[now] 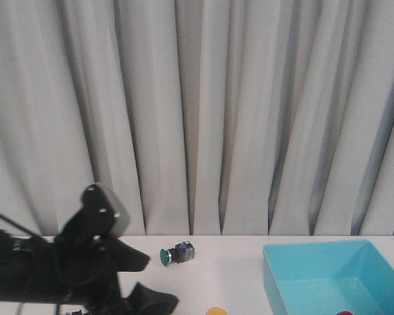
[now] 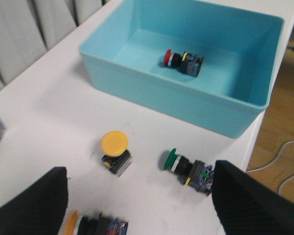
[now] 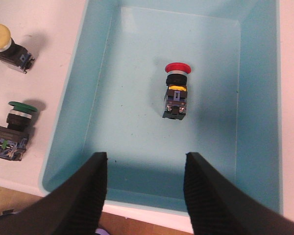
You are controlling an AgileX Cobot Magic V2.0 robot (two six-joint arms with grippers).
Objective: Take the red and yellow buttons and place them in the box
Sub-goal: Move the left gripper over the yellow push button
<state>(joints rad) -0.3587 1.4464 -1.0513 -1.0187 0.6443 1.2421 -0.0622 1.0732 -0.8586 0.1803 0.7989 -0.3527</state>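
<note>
I found the red button [image 3: 176, 93] lying on its side inside the box [image 3: 100, 88], so that half of the task looked done. My right gripper [image 3: 145, 191] hung empty above the box with jaws apart. The left gripper [image 2: 137, 205], also spread and empty, hovered over the yellow button [image 2: 114, 151] standing cap-up just outside the box, which I judged next for pickup.
</note>
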